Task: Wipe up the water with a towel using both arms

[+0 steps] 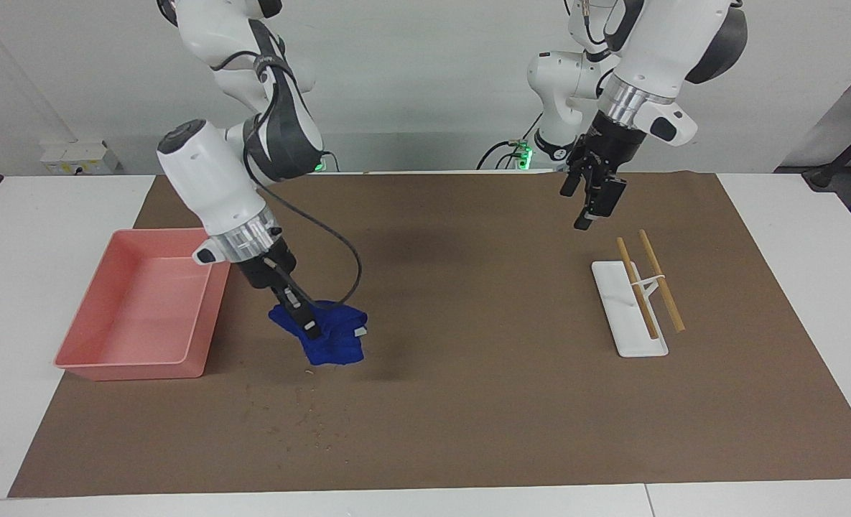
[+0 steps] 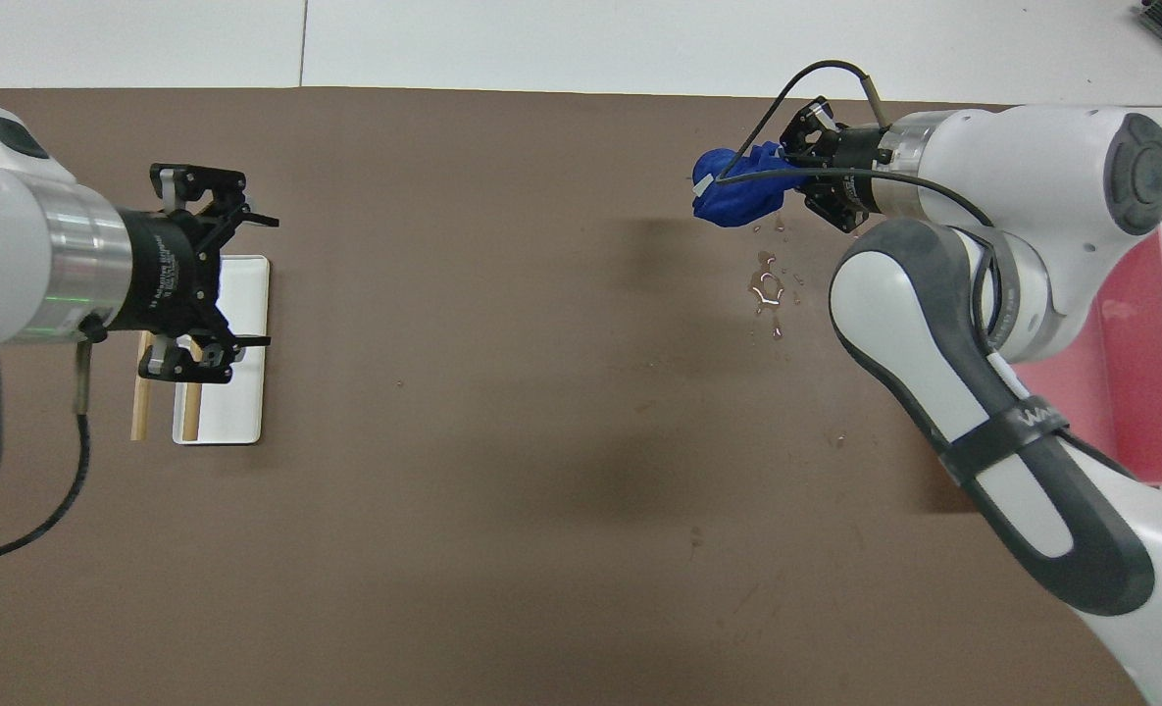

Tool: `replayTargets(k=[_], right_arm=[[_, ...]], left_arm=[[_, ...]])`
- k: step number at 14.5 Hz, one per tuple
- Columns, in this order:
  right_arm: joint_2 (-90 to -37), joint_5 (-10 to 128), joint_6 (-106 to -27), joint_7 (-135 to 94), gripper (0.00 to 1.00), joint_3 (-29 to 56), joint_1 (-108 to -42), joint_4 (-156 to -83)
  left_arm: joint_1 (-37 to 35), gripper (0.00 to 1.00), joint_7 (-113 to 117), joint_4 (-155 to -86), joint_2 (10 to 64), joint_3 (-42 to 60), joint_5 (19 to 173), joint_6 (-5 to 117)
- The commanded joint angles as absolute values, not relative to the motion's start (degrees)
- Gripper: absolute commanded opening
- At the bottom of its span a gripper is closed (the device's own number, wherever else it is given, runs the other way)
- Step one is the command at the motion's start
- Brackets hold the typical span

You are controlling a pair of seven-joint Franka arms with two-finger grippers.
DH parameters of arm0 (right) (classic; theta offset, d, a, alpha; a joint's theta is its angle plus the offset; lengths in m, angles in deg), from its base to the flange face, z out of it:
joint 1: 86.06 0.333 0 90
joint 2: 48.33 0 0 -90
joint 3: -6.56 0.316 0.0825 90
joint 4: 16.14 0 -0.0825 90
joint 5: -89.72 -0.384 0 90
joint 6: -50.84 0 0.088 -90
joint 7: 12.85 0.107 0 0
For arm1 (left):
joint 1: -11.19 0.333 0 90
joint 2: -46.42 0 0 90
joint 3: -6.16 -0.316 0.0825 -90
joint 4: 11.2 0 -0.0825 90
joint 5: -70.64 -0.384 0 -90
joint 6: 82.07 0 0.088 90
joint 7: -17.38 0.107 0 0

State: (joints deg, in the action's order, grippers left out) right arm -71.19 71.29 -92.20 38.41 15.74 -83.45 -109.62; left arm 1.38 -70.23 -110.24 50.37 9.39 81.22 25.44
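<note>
Over the rack (image 1: 615, 305), left gripper (image 1: 589, 208) is moving, fingers apart. Right gripper (image 1: 310, 327) is clamping the towel (image 1: 335, 337), holding it up, likely for wiping; water (image 1: 309, 418) is glistening at its six o'clock, facing view.

Mat (image 1: 468, 402): lying on tabletop (image 1: 52, 208), covering most of it.
Tray (image 1: 80, 352): sitting at right arm's end, half on mat.
Towel (image 1: 332, 337): held up beside tray, twd centre.
Water (image 1: 310, 416): sitting on mat, nearer to robots than towel.
Rack (image 1: 630, 337) w/ sticks (image 1: 661, 291): sitting at left arm's end, on mat.
</note>
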Motion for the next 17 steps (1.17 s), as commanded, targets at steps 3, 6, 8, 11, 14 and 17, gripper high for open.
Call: replayTargets(k=[3,6,8,11,14,17], right_arm=[[-81.5,72.0,-96.5,27.7,0.00,16.5,-87.0,-101.2],[-86.7,71.7,-101.0,23.9,0.00,16.5,-88.3,-98.4],[-86.7,71.4,-101.9,23.5,0.00,16.5,-88.3,-100.0],[-84.6,71.4,-101.3,23.5,0.00,16.4,-88.1,-106.1],[-81.7,71.9,-98.2,23.5,0.00,16.2,-88.0,-111.8],[-80.1,73.2,-86.9,23.9,0.00,14.7,-87.9,-112.1]], left_arm=[[9.9,1.00,-43.8,-109.4,51.2,9.9,80.0,19.8],[13.7,1.00,-30.1,-108.9,51.6,9.9,76.6,14.7],[13.7,1.00,-21.2,-109.7,52.0,10.0,72.1,13.1],[13.9,1.00,-14.4,-110.2,52.7,10.0,71.2,11.0],[13.8,1.00,-15.4,-110.6,52.8,10.1,71.3,11.4],[13.8,1.00,-11.7,-112.1,53.5,10.1,71.1,13.7]])
